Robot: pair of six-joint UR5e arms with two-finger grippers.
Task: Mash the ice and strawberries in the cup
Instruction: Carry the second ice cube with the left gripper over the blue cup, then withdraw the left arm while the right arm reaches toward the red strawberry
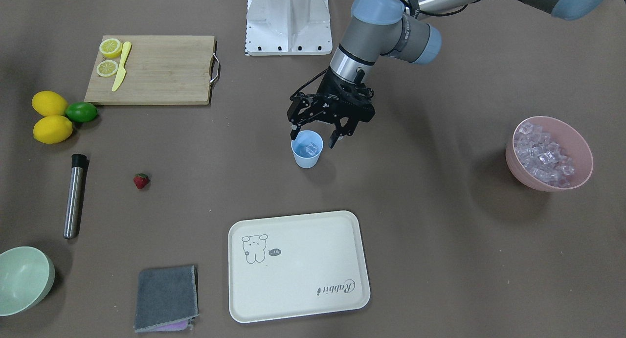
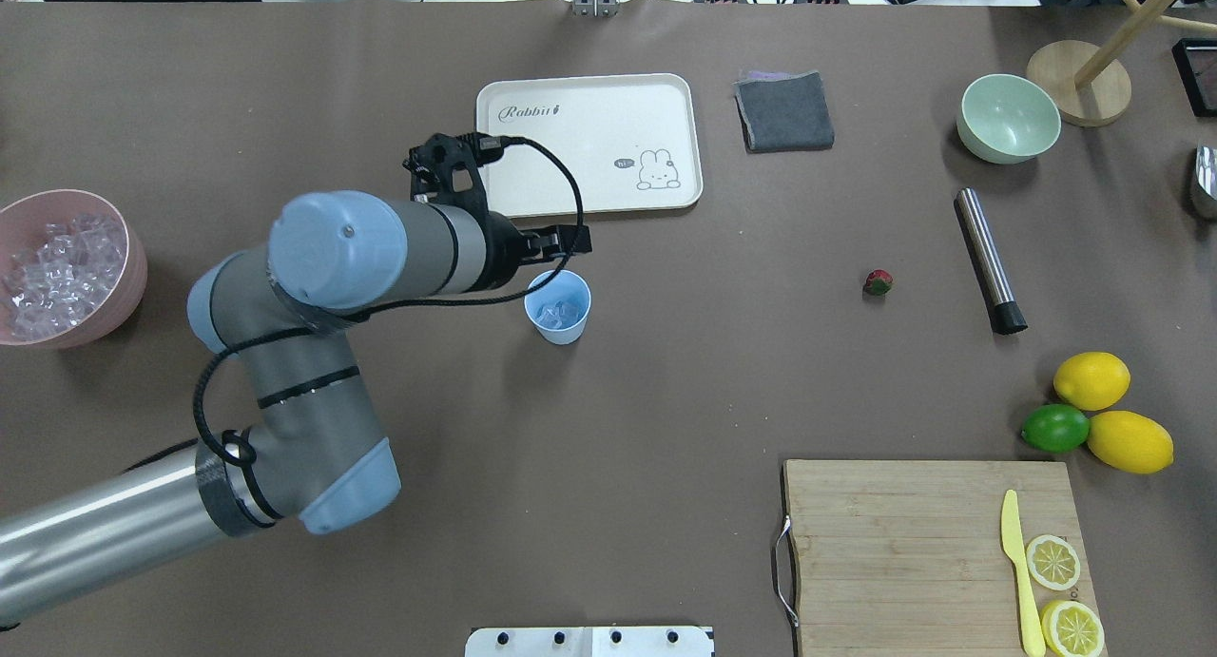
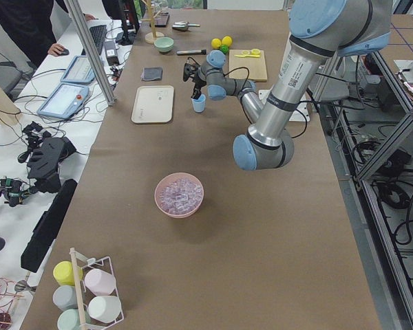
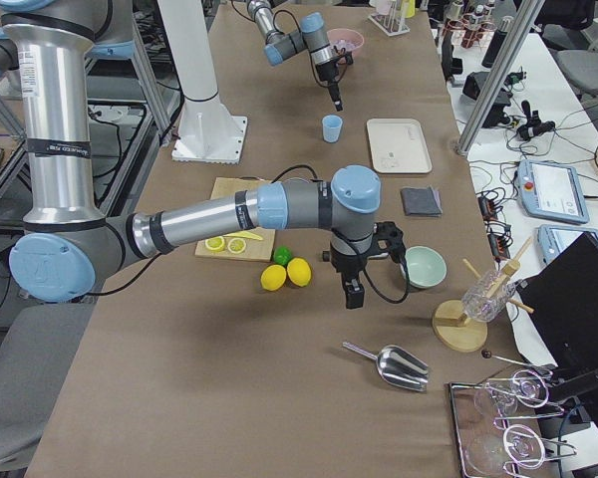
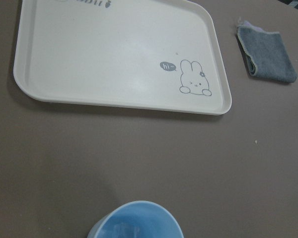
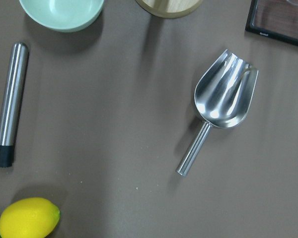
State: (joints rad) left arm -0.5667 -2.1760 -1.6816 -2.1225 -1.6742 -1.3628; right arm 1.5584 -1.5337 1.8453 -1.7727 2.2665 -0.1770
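Cream tray [image 1: 303,240]: printed "Rabbit"; rabbit drawing with "hi~" bubble. Left gripper [image 1: 315,135]: jaws spread wide, holding nothing, just above cup [image 1: 307,160]. Right gripper [image 4: 354,297]: open, holding nothing. Ice [image 1: 309,146] inside cup. Strawberry [image 1: 141,181] well apart.

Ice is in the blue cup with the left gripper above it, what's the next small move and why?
Probably lift the left gripper clear of the cup: its jaws stand open and empty, ice already lies inside, and the strawberry lies on the table, well apart from it. That frees the rim.
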